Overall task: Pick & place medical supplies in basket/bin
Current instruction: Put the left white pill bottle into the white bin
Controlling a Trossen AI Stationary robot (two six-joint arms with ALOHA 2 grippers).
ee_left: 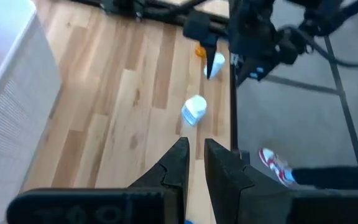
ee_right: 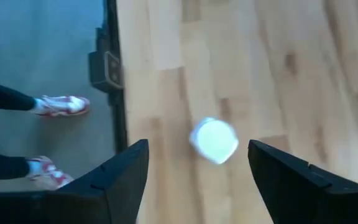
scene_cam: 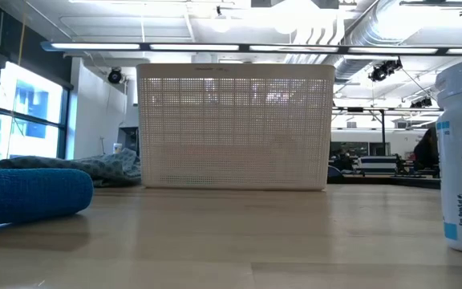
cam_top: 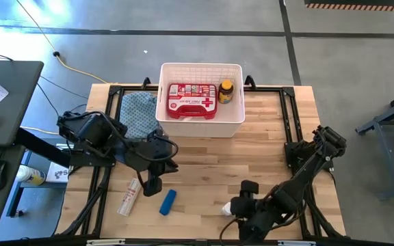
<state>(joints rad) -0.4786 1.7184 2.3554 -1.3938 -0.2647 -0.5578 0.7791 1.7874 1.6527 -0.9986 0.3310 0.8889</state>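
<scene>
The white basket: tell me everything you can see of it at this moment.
The white basket is a large rectangular bin that looks like plastic, with fine grid walls and a rounded rim. It stands upright at the far middle of the wooden table. Inside lie a red first-aid case with a red cross, and beside it an amber bottle with a yellow cap. A blue patterned cloth lies against its left wall. Neither gripper touches it.

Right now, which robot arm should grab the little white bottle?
Probably the right. The right gripper hangs open right above the small white pill bottle, which shows between its fingers. The left gripper is nearly shut, over by the blue tube.
</scene>
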